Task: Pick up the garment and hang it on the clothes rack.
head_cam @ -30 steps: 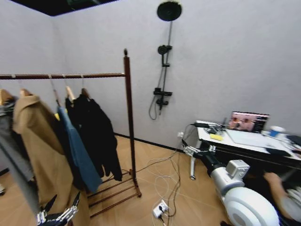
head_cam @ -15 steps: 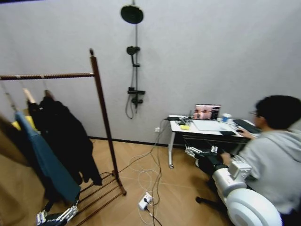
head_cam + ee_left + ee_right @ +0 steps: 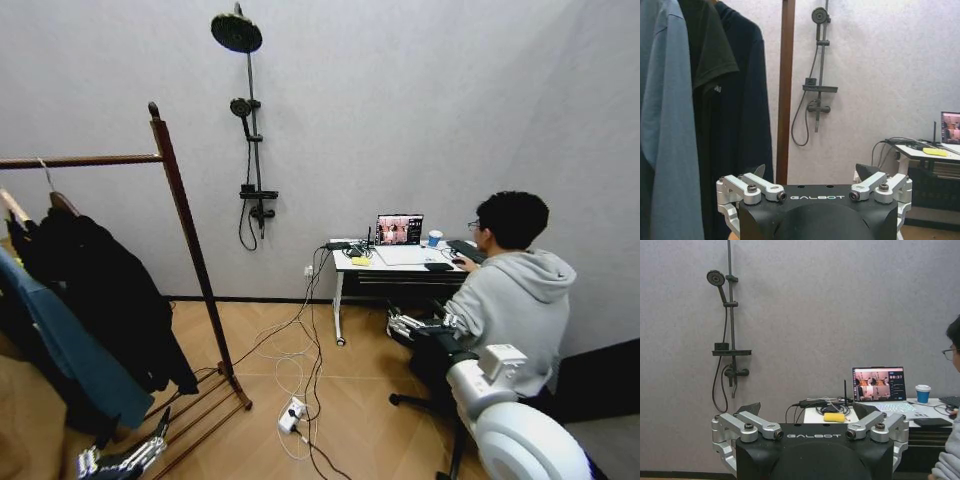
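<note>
You had the robot turned well away from the clothes rack (image 3: 185, 250): against the pictures of a second before, the whole head view had slid so that the rack's knobbed post moved from near the middle toward the left edge, and a desk (image 3: 395, 262) with a person seated at it came into the middle right. That was the camera swinging, not the rack or the clothes shifting. The garment (image 3: 100, 295), the black jacket, already hung on its hanger from the rack's crossbar, just inside that post, with a blue jacket (image 3: 60, 350) next to it on the side farther from the post. Judged from that, the hanging looked done, and the turn read as leaving the rack. Count one rack, one black jacket, one blue jacket, one wall shower (image 3: 245, 130) beyond the post, one laptop (image 3: 399, 229) on the desk. The left gripper (image 3: 120, 455) sat low, in front of the rack's foot, its fingers spread and holding nothing; the right gripper (image 3: 415, 325), far from the rack toward the desk, was likewise released and empty.
</note>
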Motion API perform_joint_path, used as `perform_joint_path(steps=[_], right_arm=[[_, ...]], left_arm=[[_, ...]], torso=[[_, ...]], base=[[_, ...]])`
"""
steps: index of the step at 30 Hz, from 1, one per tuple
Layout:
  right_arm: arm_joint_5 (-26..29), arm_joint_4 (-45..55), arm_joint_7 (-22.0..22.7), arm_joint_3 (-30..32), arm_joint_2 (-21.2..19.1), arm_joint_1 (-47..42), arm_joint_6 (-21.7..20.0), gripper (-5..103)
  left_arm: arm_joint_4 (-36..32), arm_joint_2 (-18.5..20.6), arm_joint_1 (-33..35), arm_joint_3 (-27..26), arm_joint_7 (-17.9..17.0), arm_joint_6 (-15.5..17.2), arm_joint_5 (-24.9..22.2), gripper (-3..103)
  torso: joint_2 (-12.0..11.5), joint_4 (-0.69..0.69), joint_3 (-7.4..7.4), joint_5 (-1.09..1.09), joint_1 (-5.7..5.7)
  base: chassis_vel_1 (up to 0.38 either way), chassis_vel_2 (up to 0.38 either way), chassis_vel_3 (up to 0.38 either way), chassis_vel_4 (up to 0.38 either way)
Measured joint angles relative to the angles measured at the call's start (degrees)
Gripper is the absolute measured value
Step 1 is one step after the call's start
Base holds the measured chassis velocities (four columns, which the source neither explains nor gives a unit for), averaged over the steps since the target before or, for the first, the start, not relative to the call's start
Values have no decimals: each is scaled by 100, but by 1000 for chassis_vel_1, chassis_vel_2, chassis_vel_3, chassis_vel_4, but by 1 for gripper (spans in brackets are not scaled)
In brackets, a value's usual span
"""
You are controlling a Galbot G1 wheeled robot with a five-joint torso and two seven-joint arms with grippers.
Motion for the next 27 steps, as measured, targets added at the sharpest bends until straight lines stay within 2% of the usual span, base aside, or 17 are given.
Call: perform_joint_path(steps=[27], right_arm=[[-347, -189, -87, -523, 200, 264, 39, 100]], left_arm=[[0, 0, 0, 0, 0, 0, 0, 100]], torso=[[0, 1, 0, 0, 0]], base=[[37, -140, -138, 40]])
